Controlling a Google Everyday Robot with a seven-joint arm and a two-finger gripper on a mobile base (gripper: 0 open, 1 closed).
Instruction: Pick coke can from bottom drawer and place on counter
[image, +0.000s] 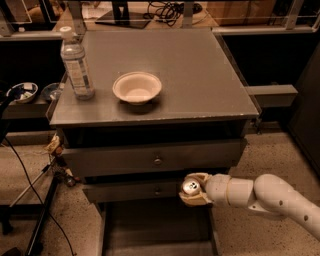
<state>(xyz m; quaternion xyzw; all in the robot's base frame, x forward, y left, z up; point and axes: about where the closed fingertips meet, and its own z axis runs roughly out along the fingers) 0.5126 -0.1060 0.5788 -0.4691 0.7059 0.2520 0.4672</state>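
Observation:
The coke can (190, 187) shows only its silver top with the pull tab; its body is hidden inside my gripper (194, 189). The gripper is shut on the can and holds it above the right side of the open bottom drawer (155, 225), just in front of the lower drawer front. My white arm (265, 197) reaches in from the lower right. The grey counter (200, 75) lies above, well higher than the can.
A clear water bottle (76, 64) stands at the counter's left side. A white bowl (137, 87) sits near the counter's front middle. Two drawer fronts with round knobs (157, 161) are shut. Cables and a stand (40, 220) are on the floor at left.

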